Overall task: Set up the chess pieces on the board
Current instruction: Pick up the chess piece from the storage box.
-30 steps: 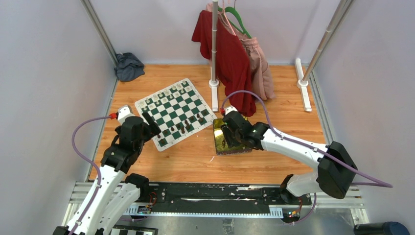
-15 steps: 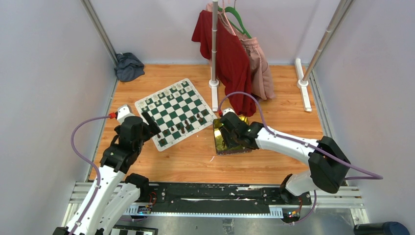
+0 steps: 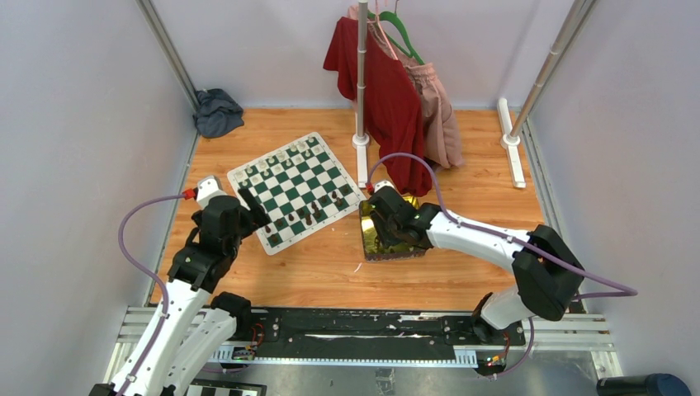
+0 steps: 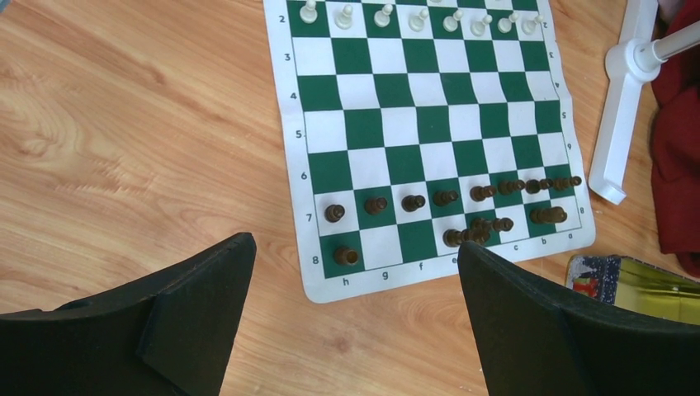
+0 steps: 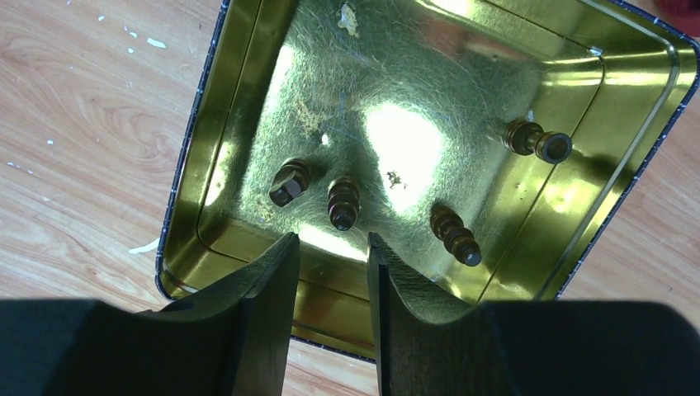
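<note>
The board (image 3: 295, 188) lies on the wooden floor at centre left. Cream chess pieces (image 4: 421, 16) line its far rows, and dark brown chess pieces (image 4: 446, 198) stand on row 7, with a few on row 8. My left gripper (image 3: 254, 208) is wide open and empty, hovering over the board's near corner (image 4: 355, 243). My right gripper (image 3: 383, 233) hangs over the gold tin (image 3: 394, 247); its jaws (image 5: 330, 247) stand a narrow gap apart and hold nothing. Several dark pieces (image 5: 343, 203) stand on the tin's floor (image 5: 413, 91).
A clothes rack with a red garment (image 3: 388, 91) and a pink one (image 3: 437, 107) stands behind the tin, its white foot (image 3: 361, 157) beside the board. A second white foot (image 3: 512, 153) is at the right. A dark cloth (image 3: 217, 111) lies in the back left corner.
My right arm has shifted slightly left, its gripper staying over the tin. My left arm and the pieces on the board have not moved.
</note>
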Motion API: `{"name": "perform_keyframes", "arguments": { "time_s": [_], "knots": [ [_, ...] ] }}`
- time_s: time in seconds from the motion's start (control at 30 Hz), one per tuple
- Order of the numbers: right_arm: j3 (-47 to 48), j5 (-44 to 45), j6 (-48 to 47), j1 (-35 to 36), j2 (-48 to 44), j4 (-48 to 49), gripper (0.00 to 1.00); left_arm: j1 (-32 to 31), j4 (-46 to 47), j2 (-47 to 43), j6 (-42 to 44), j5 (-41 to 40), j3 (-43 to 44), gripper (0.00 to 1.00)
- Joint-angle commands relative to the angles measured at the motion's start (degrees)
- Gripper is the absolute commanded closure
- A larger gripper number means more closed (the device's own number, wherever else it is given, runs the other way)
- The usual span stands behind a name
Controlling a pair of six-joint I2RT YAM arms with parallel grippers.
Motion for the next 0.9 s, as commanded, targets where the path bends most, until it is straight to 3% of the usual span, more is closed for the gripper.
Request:
{"name": "perform_keyframes", "arguments": {
  "time_s": [0.0,0.87],
  "knots": [
    [1.3,0.0,-0.9,-0.8,0.9,0.4,0.60,-0.5,-0.5,-0.6,1.0,-1.0,1.8,0.00],
    [1.8,-1.8,-2.2,-2.7,3.5,2.0,0.69,-0.5,-0.5,-0.7,0.7,-1.0,2.2,0.00]
  ]
}}
